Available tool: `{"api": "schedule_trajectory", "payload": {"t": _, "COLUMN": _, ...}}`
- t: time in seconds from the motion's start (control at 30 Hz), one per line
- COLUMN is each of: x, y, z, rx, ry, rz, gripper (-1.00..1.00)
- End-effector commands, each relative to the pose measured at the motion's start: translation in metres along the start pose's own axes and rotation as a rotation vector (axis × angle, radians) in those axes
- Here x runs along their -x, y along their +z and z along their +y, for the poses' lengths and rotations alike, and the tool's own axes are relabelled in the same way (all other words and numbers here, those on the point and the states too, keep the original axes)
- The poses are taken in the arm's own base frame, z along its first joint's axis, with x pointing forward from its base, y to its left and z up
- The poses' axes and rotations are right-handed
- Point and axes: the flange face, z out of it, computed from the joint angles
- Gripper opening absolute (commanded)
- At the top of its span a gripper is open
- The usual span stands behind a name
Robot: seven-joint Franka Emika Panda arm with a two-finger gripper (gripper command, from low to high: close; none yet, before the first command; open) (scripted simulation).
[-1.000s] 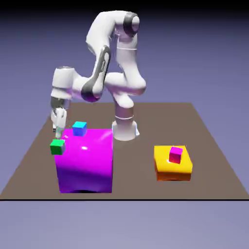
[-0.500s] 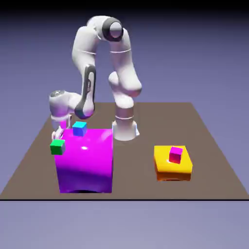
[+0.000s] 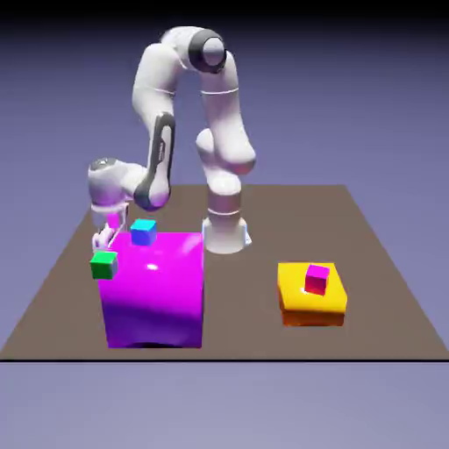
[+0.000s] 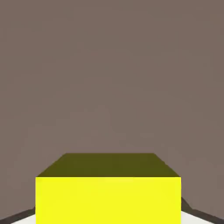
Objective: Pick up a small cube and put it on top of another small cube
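Note:
The small yellow cube point(image 4: 108, 199) fills the bottom of the hand view, held just above the brown table. Pale slivers of my fingertips point(image 4: 199, 217) show at both of its lower corners. In the exterior view my gripper point(image 3: 105, 238) is low at the table, behind the green cube and left of the big magenta block, and it is shut on the yellow cube, which is hidden there. The small magenta-pink cube point(image 3: 317, 279) rests on top of the flat yellow-orange block point(image 3: 310, 302) at the exterior view's right, far from my gripper.
A huge magenta block point(image 3: 153, 289) stands right beside my gripper, with a small blue cube point(image 3: 144, 231) on its back left corner. A small green cube point(image 3: 103, 264) sits on top of the block at its left edge. The robot's base point(image 3: 225, 230) stands behind it.
The arm folded down and the hand dropped to the table behind the green cube. The jaws then went from wide open to shut on the yellow cube.

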Motion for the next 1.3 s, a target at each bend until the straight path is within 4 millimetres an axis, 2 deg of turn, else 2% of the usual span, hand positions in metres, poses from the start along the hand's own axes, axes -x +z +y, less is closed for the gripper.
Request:
{"api": "schedule_trajectory", "payload": {"t": 0.0, "x": 0.016, "y": -0.021, "z": -0.018, "rx": -0.045, "ry": -0.06, "rz": -0.007, "gripper": -1.0}}
{"api": "schedule_trajectory", "payload": {"t": 0.07, "x": 0.056, "y": -0.067, "z": -0.047, "rx": -0.136, "ry": -0.192, "rz": -0.026, "gripper": -1.0}}
{"api": "schedule_trajectory", "payload": {"t": 0.13, "x": 0.101, "y": -0.112, "z": -0.066, "rx": -0.219, "ry": -0.327, "rz": -0.047, "gripper": -1.0}}
{"api": "schedule_trajectory", "payload": {"t": 0.23, "x": 0.169, "y": -0.122, "z": -0.053, "rx": -0.206, "ry": -0.509, "rz": -0.078, "gripper": -1.0}}
{"api": "schedule_trajectory", "payload": {"t": 0.33, "x": 0.234, "y": -0.134, "z": -0.031, "rx": -0.193, "ry": -0.693, "rz": -0.108, "gripper": -1.0}}
{"api": "schedule_trajectory", "payload": {"t": 0.43, "x": 0.296, "y": -0.146, "z": 0.0, "rx": -0.18, "ry": -0.877, "rz": -0.136, "gripper": -1.0}}
{"api": "schedule_trajectory", "payload": {"t": 0.57, "x": 0.369, "y": -0.164, "z": 0.054, "rx": -0.165, "ry": -1.124, "rz": -0.171, "gripper": -1.0}}
{"api": "schedule_trajectory", "payload": {"t": 0.63, "x": 0.397, "y": -0.164, "z": 0.087, "rx": -0.136, "ry": -1.235, "rz": -0.18, "gripper": -1.0}}
{"api": "schedule_trajectory", "payload": {"t": 0.83, "x": 0.458, "y": -0.157, "z": 0.195, "rx": -0.037, "ry": -1.56, "rz": -0.189, "gripper": -1.0}}
{"api": "schedule_trajectory", "payload": {"t": 1.0, "x": 0.484, "y": -0.152, "z": 0.29, "rx": 0.049, "ry": -1.824, "rz": -0.174, "gripper": -1.0}}
{"api": "schedule_trajectory", "payload": {"t": 1.03, "x": 0.477, "y": -0.134, "z": 0.294, "rx": 0.092, "ry": -1.816, "rz": -0.153, "gripper": -1.0}}
{"api": "schedule_trajectory", "payload": {"t": 1.07, "x": 0.477, "y": -0.134, "z": 0.294, "rx": 0.092, "ry": -1.816, "rz": -0.153, "gripper": -1.0}}
{"api": "schedule_trajectory", "payload": {"t": 1.2, "x": 0.478, "y": -0.074, "z": 0.302, "rx": 0.092, "ry": -1.815, "rz": -0.151, "gripper": -1.0}}
{"api": "schedule_trajectory", "payload": {"t": 1.23, "x": 0.478, "y": -0.065, "z": 0.305, "rx": 0.092, "ry": -1.816, "rz": -0.153, "gripper": -1.0}}
{"api": "schedule_trajectory", "payload": {"t": 1.27, "x": 0.478, "y": -0.065, "z": 0.305, "rx": 0.092, "ry": -1.816, "rz": -0.153, "gripper": 1.0}}
